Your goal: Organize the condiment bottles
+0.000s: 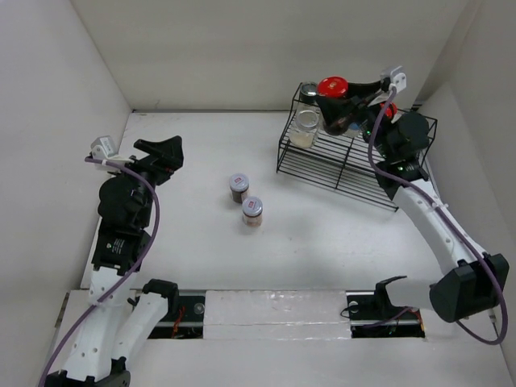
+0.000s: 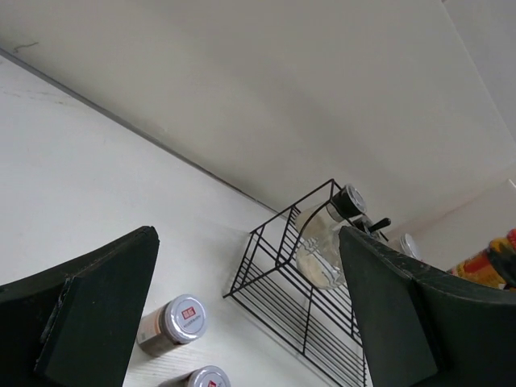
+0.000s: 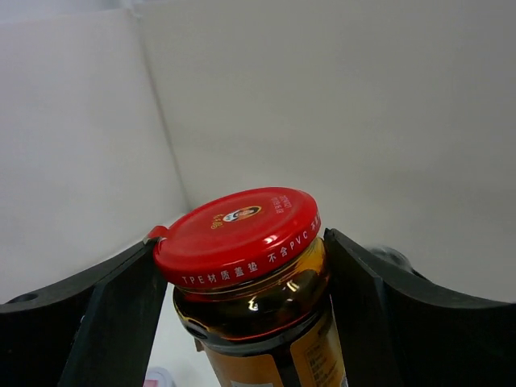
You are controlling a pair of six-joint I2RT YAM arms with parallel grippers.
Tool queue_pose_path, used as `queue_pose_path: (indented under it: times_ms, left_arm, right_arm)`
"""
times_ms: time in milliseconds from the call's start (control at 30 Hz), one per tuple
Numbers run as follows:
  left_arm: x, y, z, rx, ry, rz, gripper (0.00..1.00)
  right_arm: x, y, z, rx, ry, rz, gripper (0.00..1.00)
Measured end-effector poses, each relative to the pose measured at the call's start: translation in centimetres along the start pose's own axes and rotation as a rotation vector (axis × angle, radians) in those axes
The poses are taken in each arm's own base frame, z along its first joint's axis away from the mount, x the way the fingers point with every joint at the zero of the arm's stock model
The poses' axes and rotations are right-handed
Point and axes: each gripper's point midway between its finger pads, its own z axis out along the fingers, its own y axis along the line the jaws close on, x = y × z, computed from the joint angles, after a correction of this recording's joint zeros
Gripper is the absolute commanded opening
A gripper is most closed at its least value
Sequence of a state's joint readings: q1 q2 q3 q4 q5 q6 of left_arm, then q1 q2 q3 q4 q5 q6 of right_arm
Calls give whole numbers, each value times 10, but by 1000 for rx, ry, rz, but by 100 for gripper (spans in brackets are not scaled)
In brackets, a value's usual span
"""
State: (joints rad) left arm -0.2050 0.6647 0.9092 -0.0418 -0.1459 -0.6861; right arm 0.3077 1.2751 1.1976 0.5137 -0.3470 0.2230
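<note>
Right gripper (image 1: 342,102): jaws pinching one red-capped jar (image 3: 242,234). A finger (image 3: 113,314) presses each side of the body just under the cap. Contents dark amber. The jar is upright and held over the far corner of the black wire rack (image 1: 347,157).

In the rack, two clear jars:
- one with pale contents (image 1: 305,129), just below and to the left of the right jaws
- one with a silver lid (image 1: 310,90), just beside the held jar, on its left

Left gripper (image 1: 165,151): jaws spread wide, holding nothing.

On the white table (image 1: 193,266), two silver-capped jars:
- the far one (image 1: 239,187)
- the near one (image 1: 252,211)

Both are upright and close together but not touching. They stand ahead of the left jaws and well apart from them. From the left wrist they show low in the gap between the fingers (image 2: 97,306).

Count: at least six jars made out.
</note>
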Motion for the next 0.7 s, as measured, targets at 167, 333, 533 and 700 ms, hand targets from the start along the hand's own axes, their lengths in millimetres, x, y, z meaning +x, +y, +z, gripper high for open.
queue_pose_path:
  times_ms: [167,333,533,700]
  left_arm:
    - [3,0,2,2,14,2,91]
    - [8,1,5,2,33,5,91]
    - [13,1,7,4,51,7,91]
    - [13,1,7,6,52,7,91]
  right_arm:
    - [41,-59,-21,151,115,-7,55]
    - [109,-98,-43,243,242,49,55]
    - [164,-125,-58,296,329,127,55]
    - [168,-130,-57,297,307,124,58]
